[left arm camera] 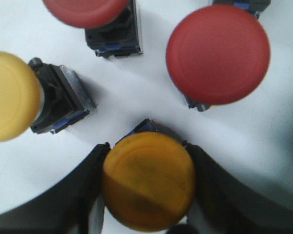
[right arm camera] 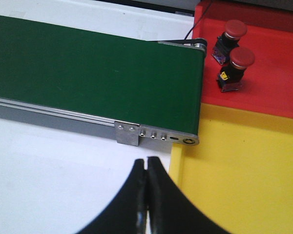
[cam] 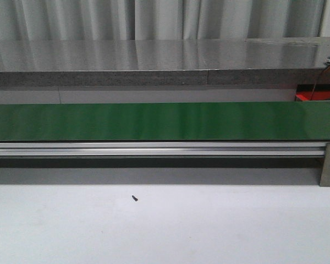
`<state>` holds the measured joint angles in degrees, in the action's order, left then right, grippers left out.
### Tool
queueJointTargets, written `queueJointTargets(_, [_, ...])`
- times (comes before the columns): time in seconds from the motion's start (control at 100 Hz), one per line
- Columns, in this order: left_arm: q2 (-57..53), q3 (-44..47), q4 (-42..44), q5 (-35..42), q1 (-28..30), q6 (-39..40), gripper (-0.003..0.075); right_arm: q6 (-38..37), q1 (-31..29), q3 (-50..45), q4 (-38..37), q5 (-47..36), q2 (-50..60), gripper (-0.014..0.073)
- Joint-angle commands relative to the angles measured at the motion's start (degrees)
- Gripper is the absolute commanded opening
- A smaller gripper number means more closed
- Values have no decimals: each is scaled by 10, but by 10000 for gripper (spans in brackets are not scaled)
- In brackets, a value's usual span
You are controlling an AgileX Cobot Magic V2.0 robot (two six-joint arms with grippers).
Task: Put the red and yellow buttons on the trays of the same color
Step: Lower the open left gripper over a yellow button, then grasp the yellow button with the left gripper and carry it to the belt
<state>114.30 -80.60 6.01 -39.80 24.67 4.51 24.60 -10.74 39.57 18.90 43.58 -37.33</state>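
Left wrist view: left gripper (left arm camera: 146,187) clamps yellow button (left arm camera: 147,181); right gripper (right arm camera: 147,195) closed, empty.

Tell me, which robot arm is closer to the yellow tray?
The right one. Its closed tool hangs just beside the yellow tray, at the end of the green belt. The left tool is elsewhere, around a yellow button; no tray shows there.

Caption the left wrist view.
Left gripper closing around a yellow button; two red buttons nearby.

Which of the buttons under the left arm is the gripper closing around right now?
The darker yellow button, sitting between the left gripper fingers; the paler yellow one and both red ones lie clear.
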Motion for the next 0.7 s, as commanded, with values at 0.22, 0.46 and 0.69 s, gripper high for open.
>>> queueJointTargets(0.22, [-127, -15, -12, -27, -5, 0, 50, 3, 1, 14, 15, -32, 2, -96])
queueJointTargets(0.46, [-206, -15, -21, -43, -40, 0, 50, 3, 1, 14, 15, -32, 2, -96])
queueJointTargets(0.69, [-212, -3, -32, -59, -104, -10, 51, 3, 1, 14, 15, -32, 2, -96])
